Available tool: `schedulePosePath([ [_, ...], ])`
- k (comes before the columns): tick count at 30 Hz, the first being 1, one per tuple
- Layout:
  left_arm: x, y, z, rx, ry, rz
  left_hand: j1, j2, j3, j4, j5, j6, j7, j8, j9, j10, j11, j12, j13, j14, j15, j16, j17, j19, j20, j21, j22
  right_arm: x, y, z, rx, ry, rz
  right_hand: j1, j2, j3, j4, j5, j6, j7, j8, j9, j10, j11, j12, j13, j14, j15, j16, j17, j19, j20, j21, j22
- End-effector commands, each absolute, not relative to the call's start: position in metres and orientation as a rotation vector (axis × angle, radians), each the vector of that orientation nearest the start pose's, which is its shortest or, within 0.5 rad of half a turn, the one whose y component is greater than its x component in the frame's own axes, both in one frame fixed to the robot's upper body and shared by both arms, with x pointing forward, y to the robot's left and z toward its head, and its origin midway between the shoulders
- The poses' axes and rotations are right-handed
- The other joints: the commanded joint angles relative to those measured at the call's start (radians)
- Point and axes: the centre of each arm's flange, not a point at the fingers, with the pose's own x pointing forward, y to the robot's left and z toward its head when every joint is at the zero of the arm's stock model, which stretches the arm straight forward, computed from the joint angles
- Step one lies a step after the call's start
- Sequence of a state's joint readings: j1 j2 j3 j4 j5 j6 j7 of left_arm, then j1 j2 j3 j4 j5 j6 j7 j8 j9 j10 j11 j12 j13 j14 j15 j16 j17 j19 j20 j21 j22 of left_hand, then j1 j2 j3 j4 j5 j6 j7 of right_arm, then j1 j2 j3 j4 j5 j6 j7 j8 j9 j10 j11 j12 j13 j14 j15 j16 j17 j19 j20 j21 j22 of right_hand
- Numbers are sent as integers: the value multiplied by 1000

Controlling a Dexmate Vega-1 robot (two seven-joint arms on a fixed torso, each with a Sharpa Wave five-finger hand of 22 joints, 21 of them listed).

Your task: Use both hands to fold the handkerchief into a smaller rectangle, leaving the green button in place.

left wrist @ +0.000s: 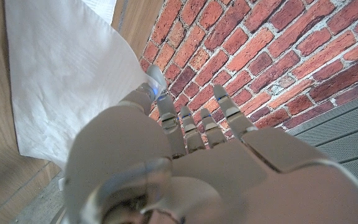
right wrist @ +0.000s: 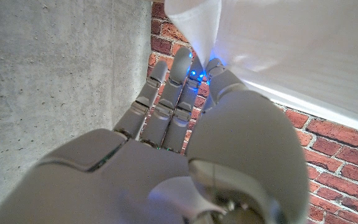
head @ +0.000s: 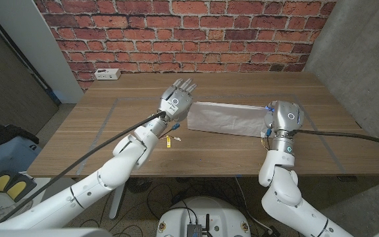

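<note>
A: Handkerchief (head: 227, 119) is held up above the wooden table (head: 143, 141) as a long narrow white rectangle, folded over, running from the left hand (head: 175, 102) across to the right hand (head: 285, 119).

B: From the head view, how do the hands stand?

A: The left hand is raised at the cloth's left end, fingers (head: 184, 85) straight and slightly apart, pointing toward the brick wall (head: 189, 33). It holds the cloth between thumb and index finger. The right hand sits at the cloth's right end; from above its fingers are hidden under its own back.

B: Do the wrist views add anything?

A: Yes. The left wrist view shows the white cloth beside the left hand's thumb, with the other fingers stretched out apart against the brick, the index finger pinching the cloth against the thumb. The right wrist view shows the right hand's fingers extended side by side, and the thumb tip up against the cloth's edge. Whether it pinches the cloth there I cannot tell.

B: Anything on the table?

A: A white power strip (head: 107, 74) at the far left edge, near the wall, well apart from the cloth. The green button is not something I can make out.
</note>
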State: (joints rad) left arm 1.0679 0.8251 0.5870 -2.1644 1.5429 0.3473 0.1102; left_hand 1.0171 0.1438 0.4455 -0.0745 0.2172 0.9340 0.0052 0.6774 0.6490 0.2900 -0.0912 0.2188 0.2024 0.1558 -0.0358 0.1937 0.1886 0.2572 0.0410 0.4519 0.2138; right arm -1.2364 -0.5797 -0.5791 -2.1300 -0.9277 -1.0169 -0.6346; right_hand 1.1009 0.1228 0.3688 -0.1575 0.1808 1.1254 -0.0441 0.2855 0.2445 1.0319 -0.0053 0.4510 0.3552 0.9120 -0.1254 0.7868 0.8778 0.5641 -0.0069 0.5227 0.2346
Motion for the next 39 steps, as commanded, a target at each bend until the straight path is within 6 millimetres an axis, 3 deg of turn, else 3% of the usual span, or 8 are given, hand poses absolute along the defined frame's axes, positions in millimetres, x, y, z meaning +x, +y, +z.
schedulePosePath([
  [1, 482, 123, 25, 2074, -1121, 560, 2, -6, 11, 0, 2, 23, -35, 11, 7, 4, -5, 2, 3, 3, -4, 6, 2, 6, -8, 6, 1, 483, -243, -56, -1231, -504, -888, -10, 0, 8, 2, -1, 52, 52, -2, 2, -7, -2, -4, 2, -5, -85, 0, 6, -8, -2, 5, 3],
  [31, 528, 110, 26, 2117, -1049, 511, -11, -16, 24, -2, -4, 18, -44, 39, 31, 11, -9, -3, 3, 4, -7, 2, 2, 3, -11, 15, -2, 533, -252, -41, -1322, -466, -791, -19, 0, 26, -1, -1, 50, 50, -9, 4, -9, -2, -12, 5, -6, -86, -3, 27, -18, -2, 20, 1],
  [39, 540, 110, 24, 2115, -1034, 501, -15, -18, 28, -3, -6, 14, -43, 40, 28, 15, -10, -4, 3, 6, -7, 2, 2, 3, -11, 18, -3, 549, -250, -35, -1390, -445, -754, -30, 5, 28, 5, -3, 32, 29, -22, -1, -38, -14, -31, 0, -16, -87, 1, 44, -27, -4, 25, 0],
])
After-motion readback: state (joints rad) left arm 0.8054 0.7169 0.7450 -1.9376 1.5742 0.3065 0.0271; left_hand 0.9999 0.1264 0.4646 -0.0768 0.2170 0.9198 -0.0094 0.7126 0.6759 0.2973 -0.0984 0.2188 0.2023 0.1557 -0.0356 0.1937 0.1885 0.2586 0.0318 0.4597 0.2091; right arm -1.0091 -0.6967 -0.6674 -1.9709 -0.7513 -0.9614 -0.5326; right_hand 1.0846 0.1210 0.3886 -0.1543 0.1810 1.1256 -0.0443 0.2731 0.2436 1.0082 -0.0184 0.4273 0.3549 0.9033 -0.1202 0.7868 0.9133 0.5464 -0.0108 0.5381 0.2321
